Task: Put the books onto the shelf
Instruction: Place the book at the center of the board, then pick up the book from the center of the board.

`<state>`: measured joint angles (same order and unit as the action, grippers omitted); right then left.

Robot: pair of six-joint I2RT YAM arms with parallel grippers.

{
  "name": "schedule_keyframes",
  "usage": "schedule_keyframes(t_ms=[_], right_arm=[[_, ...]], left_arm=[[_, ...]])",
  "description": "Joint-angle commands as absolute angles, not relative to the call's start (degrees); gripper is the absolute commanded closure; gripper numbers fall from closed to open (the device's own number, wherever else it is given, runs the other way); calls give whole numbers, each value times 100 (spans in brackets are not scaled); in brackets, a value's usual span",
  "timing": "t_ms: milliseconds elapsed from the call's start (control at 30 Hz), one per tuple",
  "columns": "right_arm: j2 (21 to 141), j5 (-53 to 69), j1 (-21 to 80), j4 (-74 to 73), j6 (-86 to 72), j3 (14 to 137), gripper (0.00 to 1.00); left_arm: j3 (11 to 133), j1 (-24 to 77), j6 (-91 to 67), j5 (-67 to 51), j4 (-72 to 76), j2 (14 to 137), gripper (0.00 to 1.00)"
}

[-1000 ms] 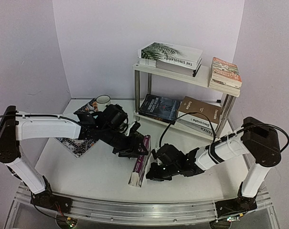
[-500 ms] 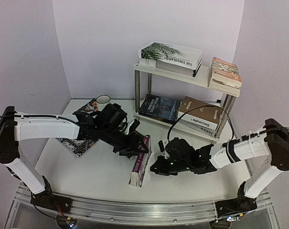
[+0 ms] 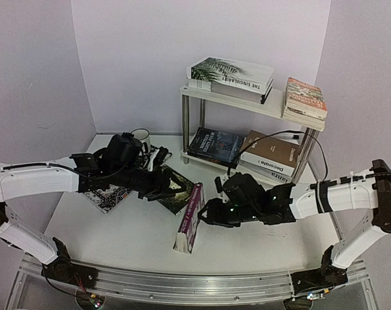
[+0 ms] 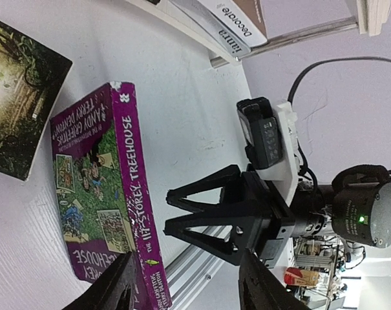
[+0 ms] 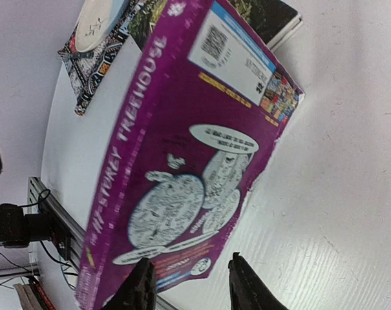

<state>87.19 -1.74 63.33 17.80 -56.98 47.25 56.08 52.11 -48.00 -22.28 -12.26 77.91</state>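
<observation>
A magenta book (image 3: pixel 190 216) stands tilted on a long edge in the middle of the table, spine up. My right gripper (image 3: pixel 204 216) is open just right of it, facing its back cover (image 5: pixel 182 148), with nothing between the fingers (image 5: pixel 141 287). My left gripper (image 3: pixel 161 187) is open, off to the book's far left, over a dark green book (image 3: pixel 179 187) lying flat. In the left wrist view the magenta book (image 4: pixel 98 194) and the right gripper (image 4: pixel 168 212) both show. The shelf (image 3: pixel 247 102) at back right holds a white palm-leaf book (image 3: pixel 231 72) and other books.
A patterned placemat (image 3: pixel 105 194) and a white mug (image 3: pixel 140 135) lie at the back left under the left arm. The shelf's lower board carries a dark book (image 3: pixel 214 145) and a brown book (image 3: pixel 269 154). An orange-toned book (image 3: pixel 305 97) overhangs the top board's right end.
My left arm drew back to the left, away from the magenta book, uncovering the dark green book. My right gripper moved in against the book's right side and opened.
</observation>
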Motion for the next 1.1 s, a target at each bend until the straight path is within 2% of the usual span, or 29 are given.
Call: schedule_keyframes(t_ms=[0, 67, 200, 267, 333, 433, 467, 500, 700, 833, 1067], right_arm=[[8819, -366, 6366, 893, -5845, 5488, 48], [8819, -436, 6371, 695, -5957, 5632, 29], [8591, -963, 6406, 264, -6068, 5617, 6], [8446, -1238, 6410, 99, -6121, 5565, 2], [8312, -1483, 6405, 5, -6260, 5530, 2], [8183, -1668, 6404, -156, -6404, 5465, 2], [8149, -1729, 6403, -167, -6481, 5422, 2], [8105, -1785, 6406, -172, -6557, 5372, 2], [7468, -1962, 6390, -102, -7046, 4867, 2], [6955, -2162, 6390, 522, -6721, 4428, 2], [7606, -1949, 6390, -369, -6617, 5467, 2]], left_arm=[[5159, 4888, -4908, -2383, -793, 7424, 45], [4953, 4780, -4924, -2386, -675, 7266, 46], [4680, 4685, -4805, -2372, -424, 6962, 46], [4596, 4682, -4657, -2322, -341, 6823, 46], [4521, 4677, -4526, -2205, -334, 6667, 41], [4394, 4677, -4440, -1826, -396, 6416, 11], [4342, 4676, -4439, -1697, -417, 6339, 3], [4298, 4676, -4438, -1583, -436, 6250, 1], [4226, 4676, -4266, -1251, -505, 6101, 0], [4101, 4676, -4262, -1151, -403, 5973, 0], [3541, 4676, -4250, -1082, 276, 5600, 0]])
